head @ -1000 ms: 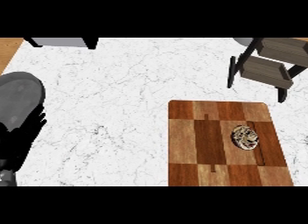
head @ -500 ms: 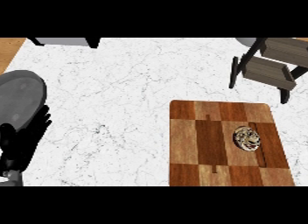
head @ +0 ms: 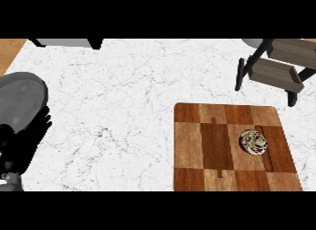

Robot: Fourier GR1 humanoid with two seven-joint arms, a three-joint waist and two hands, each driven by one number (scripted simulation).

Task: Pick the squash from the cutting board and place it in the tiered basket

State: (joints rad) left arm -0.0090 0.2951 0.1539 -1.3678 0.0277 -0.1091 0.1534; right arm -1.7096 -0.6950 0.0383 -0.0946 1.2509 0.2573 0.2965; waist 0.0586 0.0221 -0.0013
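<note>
At the near edge of the white marble counter (head: 121, 90), the robot's left hand (head: 21, 148) hangs low over the stone on the left side, black against the pale surface. Its fingers (head: 40, 121) run out fairly straight and lie close together, curled round nothing and holding nothing. A broad, round grey pan or plate shows just beyond it, close to the counter's left border. The right hand is nowhere to be seen.

Across the counter on the right, well apart from that hand, lies the wooden cutting board (head: 207, 148), a patchwork of light and dark brown blocks with its long side running away from the robot. The squash (head: 255, 142) sits on the board's right half, about midway along its length: a small rounded piece, mottled cream and brown, resting on brown wood a little in from the right edge. Nothing touches it.

Between hand and board stretches bare veined marble. Farther back, at the right rear corner, stands the tiered basket (head: 277, 74), a dark frame carrying grey-brown wooden trays set at an angle, one above and behind the other; it stands beyond the board's far end and a little to the right. At the far left of the back edge, a grey object on dark legs (head: 64, 42) is only partly visible, too cropped to identify. Wood flooring (head: 5, 50) shows past the counter's far left corner.
</note>
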